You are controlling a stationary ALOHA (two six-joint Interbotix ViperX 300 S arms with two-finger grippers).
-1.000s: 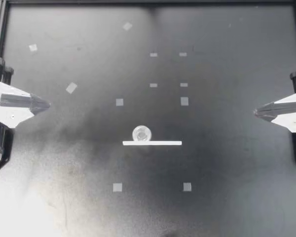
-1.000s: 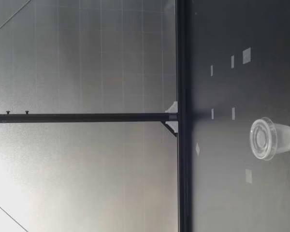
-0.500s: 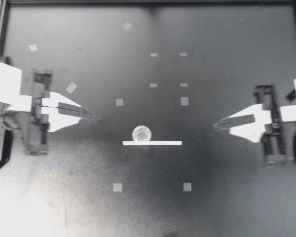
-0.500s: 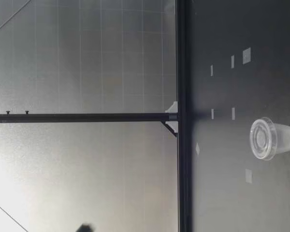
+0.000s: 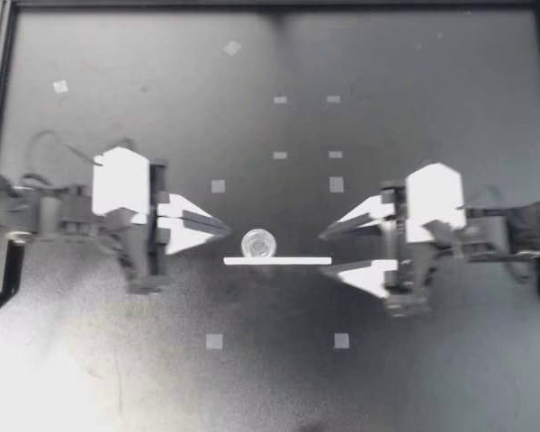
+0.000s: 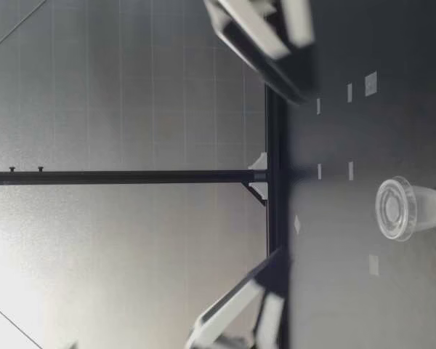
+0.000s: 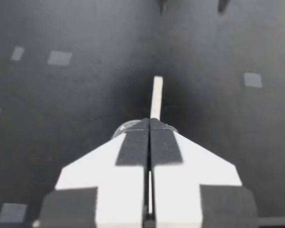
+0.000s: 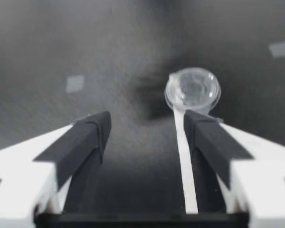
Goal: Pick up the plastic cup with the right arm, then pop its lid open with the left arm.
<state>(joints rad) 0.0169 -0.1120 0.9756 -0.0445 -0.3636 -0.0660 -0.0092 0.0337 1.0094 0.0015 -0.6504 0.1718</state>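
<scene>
Standing upright near tabletop centre: clear cup, touching white strip at its 6 o'clock. Left pincer, fingers together, just beside cup at 9 o'clock. Right pincer, fingers apart, at 3 o'clock, strip end between fingers.

In its wrist view the left end effector is hiding most of the cup; only a sliver of rim is showing. In the low view both it and the right end effector are looking blurred and being cut off at the edges
</scene>
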